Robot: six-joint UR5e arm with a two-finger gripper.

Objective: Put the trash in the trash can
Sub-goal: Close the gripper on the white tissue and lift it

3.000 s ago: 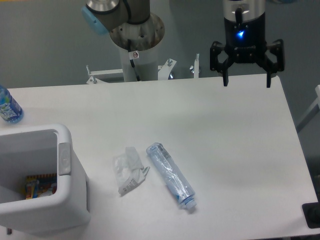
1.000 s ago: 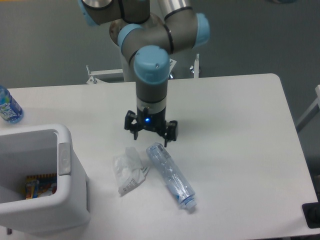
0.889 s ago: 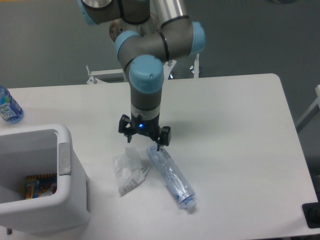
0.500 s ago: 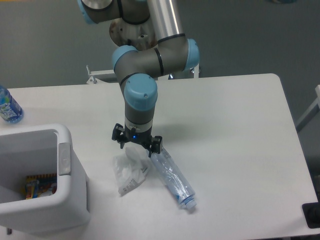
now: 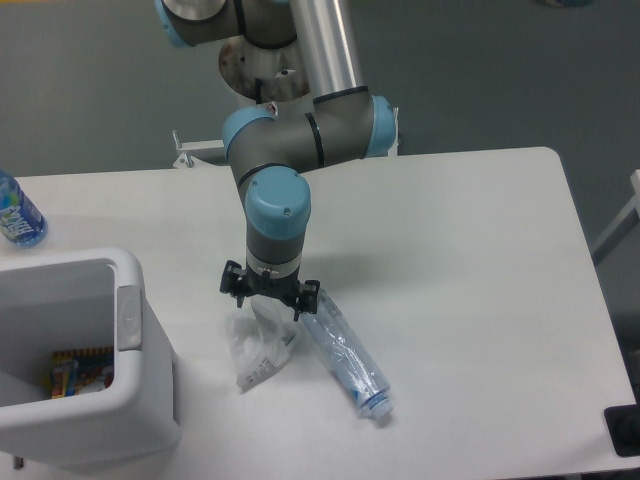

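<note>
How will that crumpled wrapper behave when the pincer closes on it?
The wrapper looks thin and crinkled, so it will probably collapse and flop rather than hold shape. It seems light, so it could slide on the smooth table. The open pincer sits at its top edge, so the grip may catch only a fold.

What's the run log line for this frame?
phase: reach | gripper: open, over plastic wrapper | crushed clear bottle: on table, right of wrapper | trash can: holds colourful item | nothing held

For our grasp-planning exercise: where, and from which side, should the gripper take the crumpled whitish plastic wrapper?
Probably from straight above, closing on the raised, bunched upper part of the crumpled whitish plastic wrapper. The open gripper hangs over that end, and the crushed clear bottle lies close alongside.
</note>
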